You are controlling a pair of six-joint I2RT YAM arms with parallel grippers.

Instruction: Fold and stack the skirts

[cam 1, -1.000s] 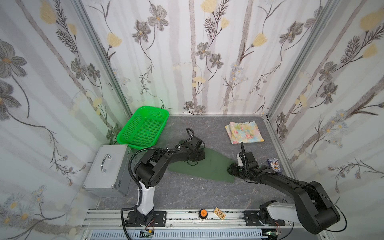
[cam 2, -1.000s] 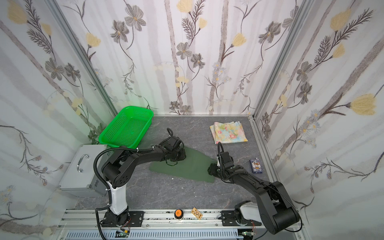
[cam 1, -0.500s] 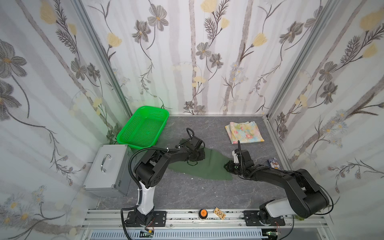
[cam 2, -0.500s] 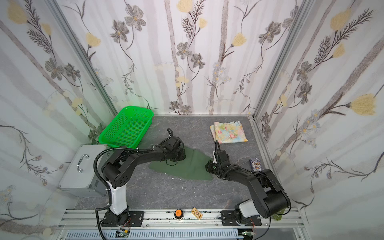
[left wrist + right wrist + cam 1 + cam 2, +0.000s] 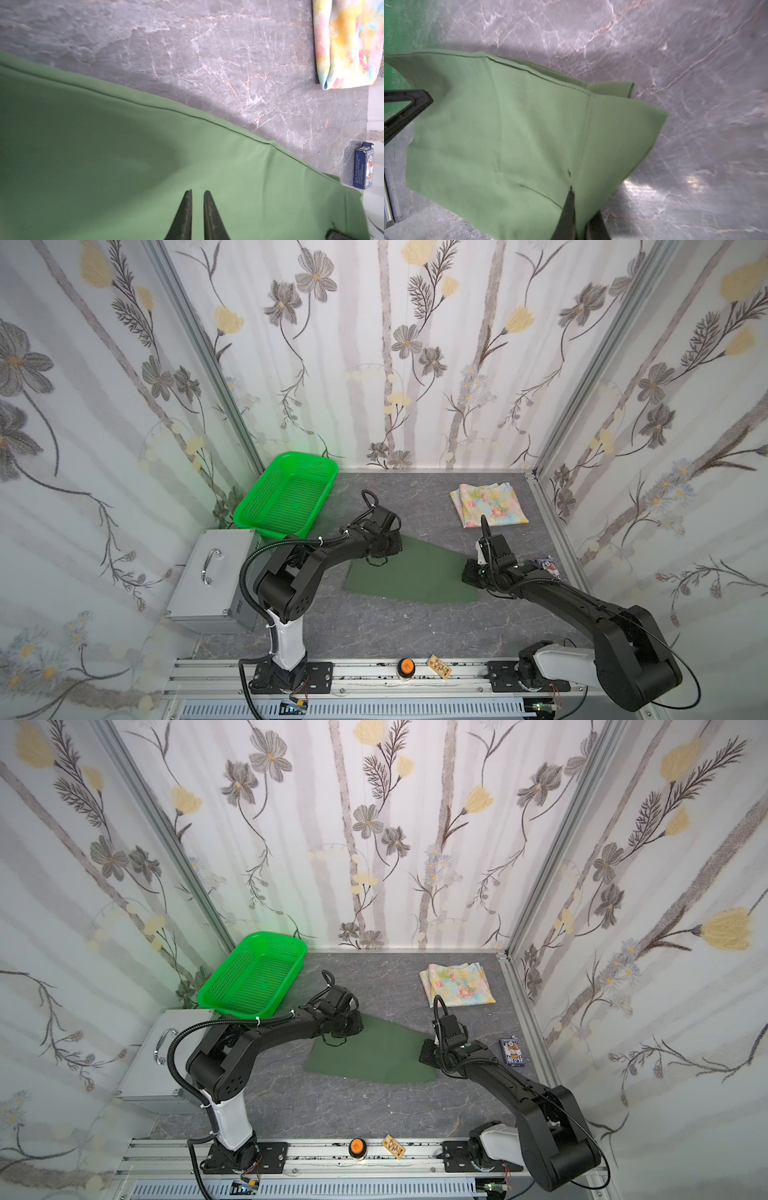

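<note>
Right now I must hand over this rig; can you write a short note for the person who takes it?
Left gripper: nearly shut, over one end of the olive green skirt.
Right gripper: shut on its opposite end, raised slightly.
Floral skirt: folded, lying apart on the table.
Done: floral skirt folded.
To do: fold the olive green skirt, stack it with the floral one.

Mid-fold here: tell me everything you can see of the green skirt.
The green skirt is plain olive woven cloth with stitched hems, spread mostly flat on the table, tapering away from the left gripper, whose jaws stand nearly closed over it. The right gripper is shut on its narrow end, with that corner raised. It lies apart from the floral skirt.
</note>
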